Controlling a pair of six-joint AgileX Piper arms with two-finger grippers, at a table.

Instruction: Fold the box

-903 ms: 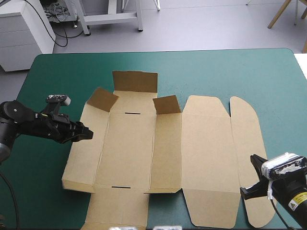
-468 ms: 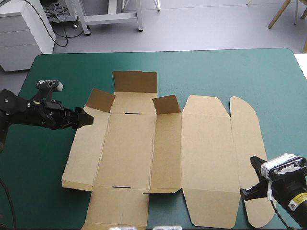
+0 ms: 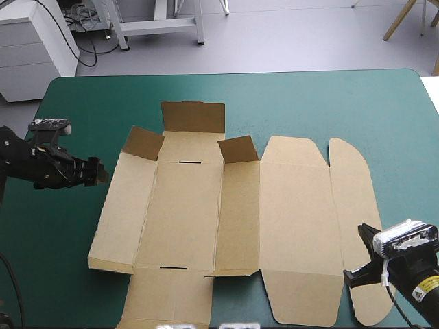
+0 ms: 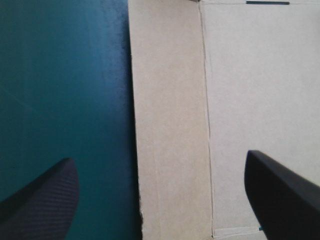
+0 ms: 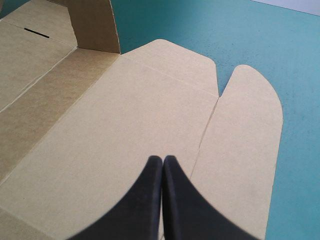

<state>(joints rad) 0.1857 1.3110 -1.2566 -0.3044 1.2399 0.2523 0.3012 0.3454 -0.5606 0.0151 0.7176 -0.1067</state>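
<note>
The box (image 3: 226, 219) lies opened out in the middle of the counter (image 3: 309, 103), its long panels side by side from left to right, and I judge the fold barely begun. At the far end three small flaps stand up: the far end flap (image 3: 193, 116) and the two corner flaps (image 3: 145, 142) on either side of it. Everything else looks flat on the teal-green cover: the left wall panel (image 3: 123, 212), the base with its two slots, the right wall, the broad lid panel (image 3: 298, 226), the rounded tuck flap (image 3: 353, 219) and the near end flap (image 3: 168, 298). So by my reading both long walls have yet to be raised, the near end lifted, and the flaps tucked. My left claw (image 3: 96, 171) hangs over bare cover just beside the box's left edge, apart from it, fingers spread wide and holding nothing; its wrist view looks down on the left wall panel. My right claw (image 5: 163, 165) sits over the near right part of the sheet, by the crease between lid and tuck flap, fingers pressed together to a point, gripping nothing.
</note>
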